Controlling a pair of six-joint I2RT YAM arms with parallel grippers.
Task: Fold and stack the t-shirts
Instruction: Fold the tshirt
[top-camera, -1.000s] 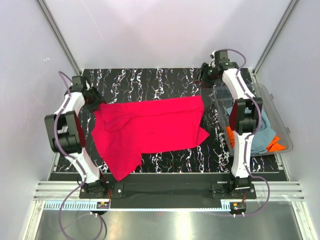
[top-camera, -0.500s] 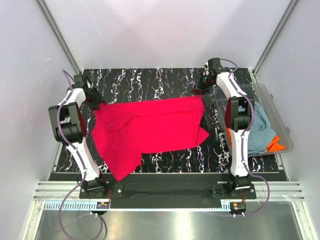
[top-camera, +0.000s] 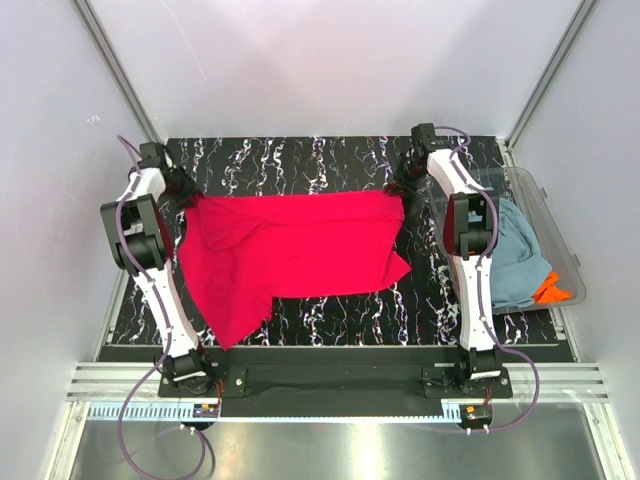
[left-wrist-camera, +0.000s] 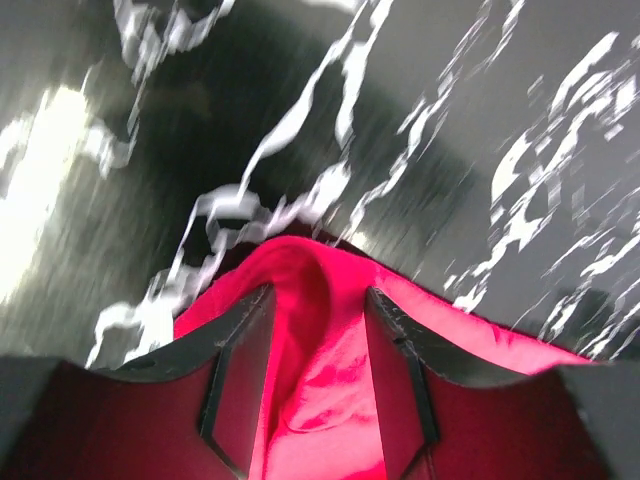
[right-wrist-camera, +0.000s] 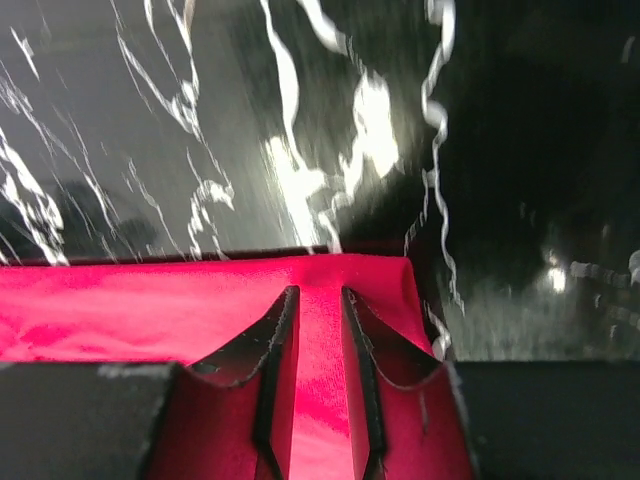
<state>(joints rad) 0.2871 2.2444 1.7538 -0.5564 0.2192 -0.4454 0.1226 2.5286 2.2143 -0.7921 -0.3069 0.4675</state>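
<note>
Underneath it all, the table (top-camera: 320, 160), black with white veins. Spread across its middle, the red shirt (top-camera: 300, 250), far edge toward the back and a loose flap trailing toward the near left. Just beside the table's right edge, the clear tub (top-camera: 566, 262), holding a grey-blue shirt (top-camera: 515, 262) and, at its near corner, a bit of orange shirt (top-camera: 550, 291). Neither looks folded.

Pinched now at the far right corner of the red shirt. Left gripper (left-wrist-camera: 320, 298): part open around a bunched ridge of red cloth. Right gripper (right-wrist-camera: 318, 292): clamped narrow on a flat layer at the far right corner.

Changed within the last second:
- Closed down from open to gripping, on the right side only.
- Pulled the far edge from a slight slant to nearly level between the two grippers.
- Dragged the whole shirt a little toward the back, with the near flap drawn away from the front edge.
- Lowered both arms toward the far corners, uncovering more of the tub.

Meaning for the task, as a judgement: grasp secured on the right only, spreading under way, no fold made. Probably calls next for closing the left gripper and a lift or tug to flatten the wrinkled left half, then for carrying the far edge toward the near hem. Worth watching the left pinch, still to close: thick and off-square, apt to slip or to carry a crease into the fold. Stack not begun, with two shirts waiting in the tub.
</note>
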